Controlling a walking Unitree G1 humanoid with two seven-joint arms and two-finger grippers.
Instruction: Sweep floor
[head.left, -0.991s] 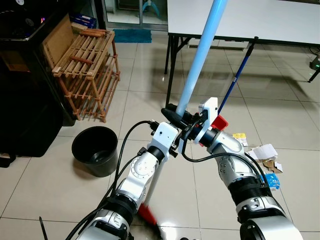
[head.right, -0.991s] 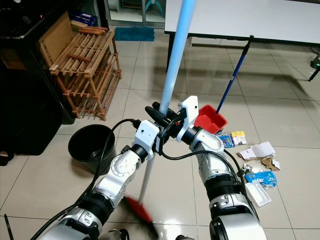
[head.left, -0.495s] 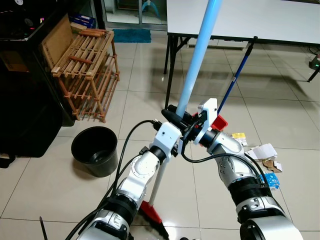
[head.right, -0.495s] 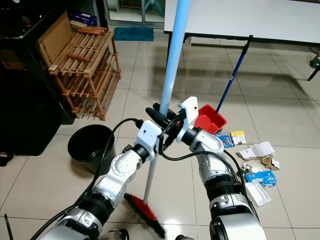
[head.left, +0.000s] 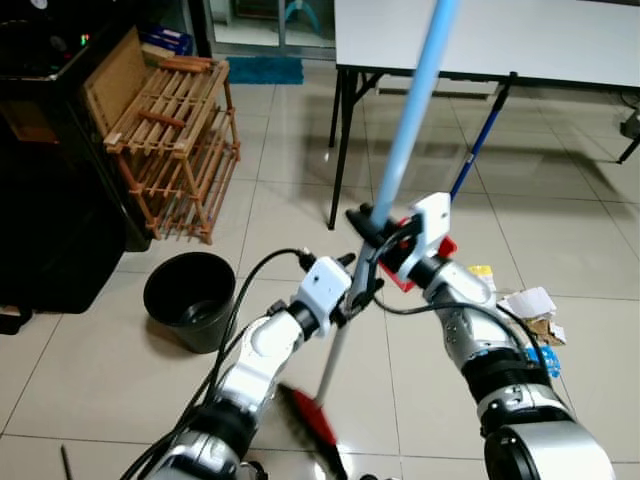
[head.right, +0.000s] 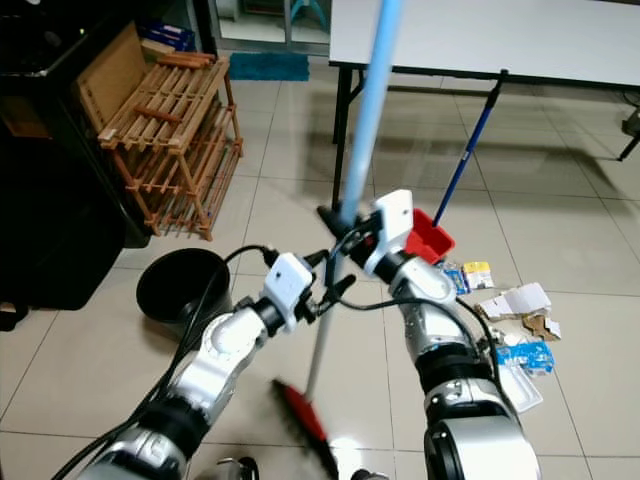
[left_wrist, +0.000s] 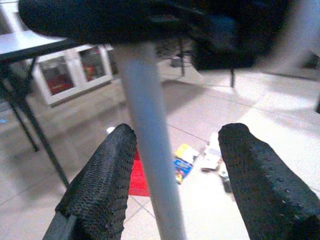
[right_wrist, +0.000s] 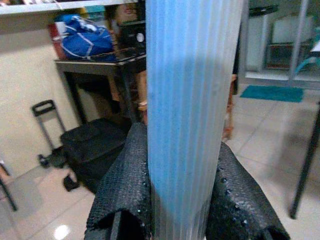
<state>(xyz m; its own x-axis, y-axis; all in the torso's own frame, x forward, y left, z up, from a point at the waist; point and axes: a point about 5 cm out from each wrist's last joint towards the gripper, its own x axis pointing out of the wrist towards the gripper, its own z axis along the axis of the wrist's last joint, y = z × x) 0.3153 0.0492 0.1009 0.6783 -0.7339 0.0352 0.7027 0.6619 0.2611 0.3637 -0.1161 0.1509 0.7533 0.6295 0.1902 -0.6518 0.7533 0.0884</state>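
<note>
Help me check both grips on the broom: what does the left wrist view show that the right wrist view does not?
Left wrist view: the left gripper is open, with the white lower part of the broom handle against one finger and a gap to the other. Beyond it are the red dustpan and scattered litter on the tiles.
Right wrist view: the right gripper is shut on the handle's blue upper part, with a black bag and a teal mat behind.
Shared: the same handle running between black textured fingers.
</note>
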